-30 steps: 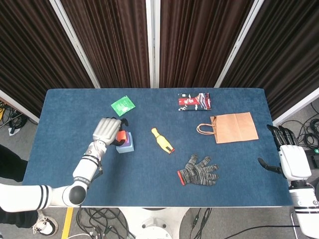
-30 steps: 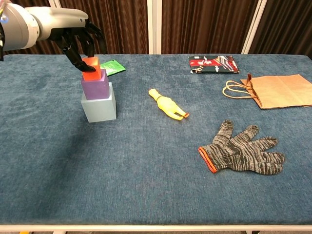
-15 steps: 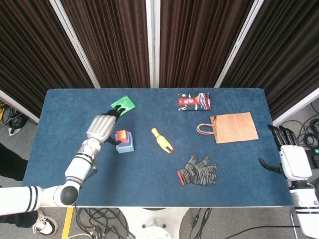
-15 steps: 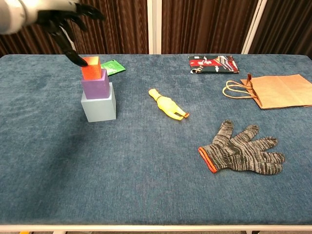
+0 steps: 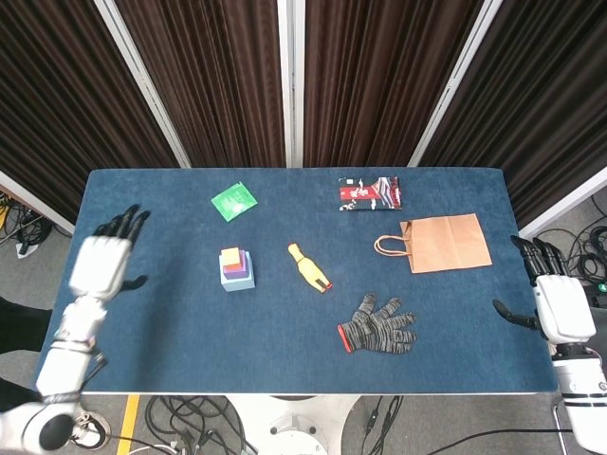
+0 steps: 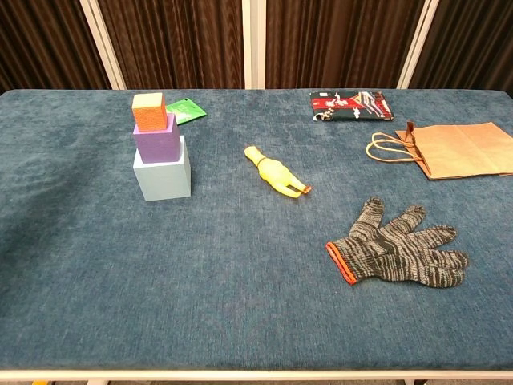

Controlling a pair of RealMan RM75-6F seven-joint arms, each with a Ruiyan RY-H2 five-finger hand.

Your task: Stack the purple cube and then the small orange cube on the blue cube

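Three cubes stand in one column: the orange cube (image 6: 148,111) on the purple cube (image 6: 156,138) on the blue cube (image 6: 162,176), largest at the bottom, so each rests on a wider face and the load sits centred. We judge the stacking done. The column's long axis is vertical; the cubes' faces run roughly square to the worktop (image 6: 200,305) edges, the upper two set a little toward the front of the blue one. Nothing touches the stack.

Our left robot hand (image 5: 102,258) hangs at the worktop's left edge, fingers spread, holding nothing; the stack lies well to its right. We read that as standing clear so as not to nudge the tower. Our right robot hand (image 5: 553,301) waits off the right edge, fingers apart and empty, with the bag (image 5: 443,242) and glove (image 5: 377,325) between it and the stack.
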